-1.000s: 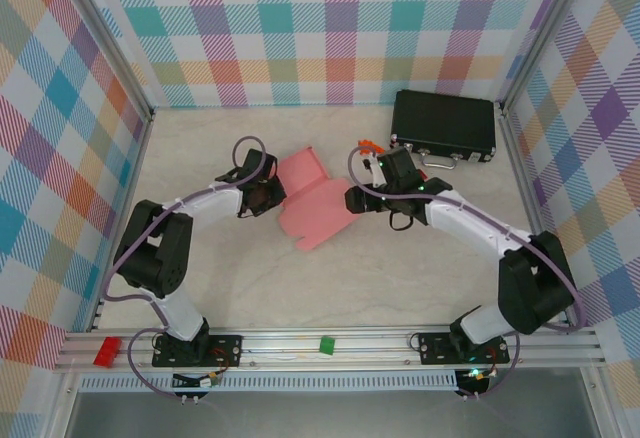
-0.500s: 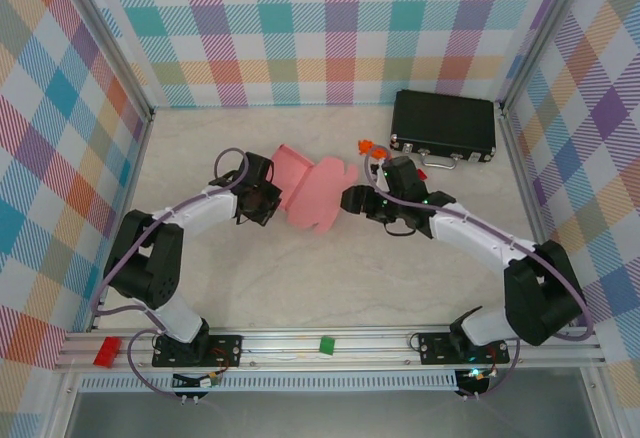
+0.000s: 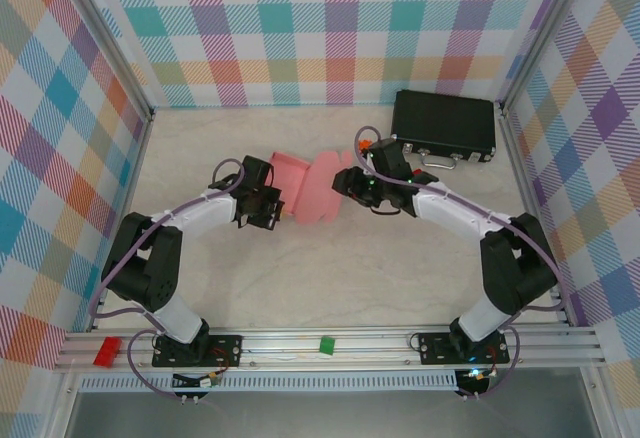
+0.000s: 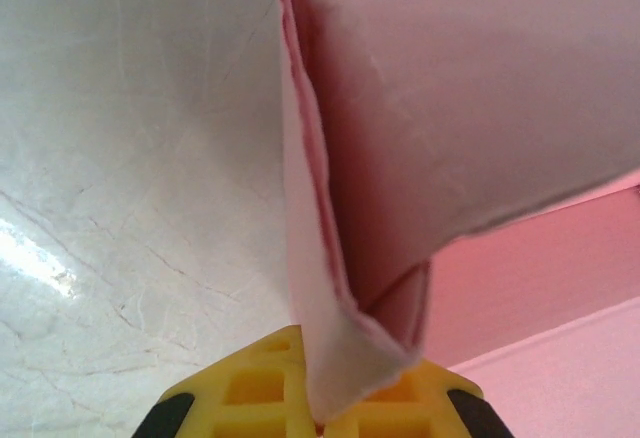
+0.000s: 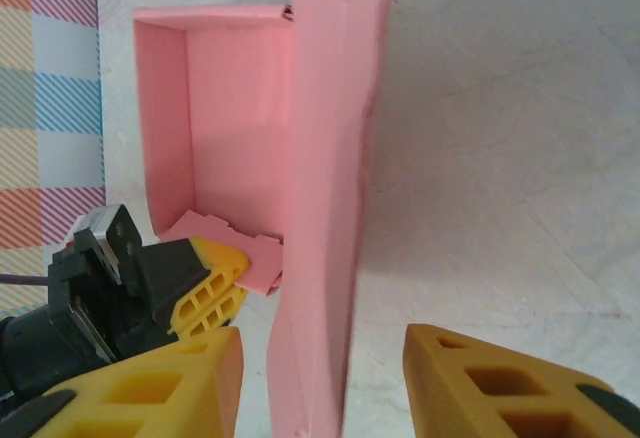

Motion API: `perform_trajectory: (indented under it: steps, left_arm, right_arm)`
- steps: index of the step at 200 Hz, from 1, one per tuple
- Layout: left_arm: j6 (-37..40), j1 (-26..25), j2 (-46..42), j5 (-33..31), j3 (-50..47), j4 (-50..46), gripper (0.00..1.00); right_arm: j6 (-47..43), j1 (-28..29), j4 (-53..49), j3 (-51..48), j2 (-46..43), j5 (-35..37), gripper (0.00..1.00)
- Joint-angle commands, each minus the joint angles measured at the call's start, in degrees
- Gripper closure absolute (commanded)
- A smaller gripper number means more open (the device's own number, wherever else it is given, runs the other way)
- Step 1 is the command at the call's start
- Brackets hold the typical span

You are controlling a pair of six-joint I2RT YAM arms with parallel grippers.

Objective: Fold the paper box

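Note:
The pink paper box (image 3: pixel 310 186) is partly folded, with an open tray half on the left and a flap standing up on the right. My left gripper (image 3: pixel 272 206) is shut on a corner tab at its near left. In the left wrist view the yellow pads (image 4: pixel 250 398) pinch doubled pink card (image 4: pixel 420 138). My right gripper (image 3: pixel 345 183) is open at the flap's right edge. In the right wrist view its gripper (image 5: pixel 320 378) straddles the upright pink flap (image 5: pixel 330 158) with a gap on each side, and the left gripper's fingers (image 5: pixel 215 283) hold a tab of the tray.
A black case (image 3: pixel 443 125) lies at the back right, close behind the right arm. A small orange piece (image 3: pixel 366 143) sits beside the case. Checked walls enclose the marble table (image 3: pixel 330 268). A red block (image 3: pixel 105 350) and a green one (image 3: pixel 326 344) sit on the front rail.
The pink card's right flap has risen from flat to upright. The right gripper moved back and left, its jaws narrowing. The left gripper stayed shut.

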Motion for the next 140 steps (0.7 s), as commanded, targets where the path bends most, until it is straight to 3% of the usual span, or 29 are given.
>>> perform_trajectory:
  steps: [1, 88, 120, 140]
  left_arm:
    - [-3.49, -1.19, -1.21, 2.69, -0.87, 0.97, 1.00]
    - [-8.61, -2.30, -0.48, 6.24, -3.16, 6.81, 1.00]
    - [-9.85, -2.86, -0.24, 7.16, -3.77, 7.60, 1.00]
    - [-10.93, -2.94, -0.05, 7.71, -4.45, 8.93, 0.91]
  right_arm:
    - [0.20, 0.11, -3.62, 3.03, 1.26, 0.42, 0.60]
    - [-2.67, 0.82, -12.29, 8.80, 3.41, 3.85, 0.89]
    - [-5.64, 1.68, -19.73, 13.67, 4.98, 7.65, 0.92]
    - [-6.77, 2.08, -22.68, 15.85, 5.75, 8.84, 0.93]
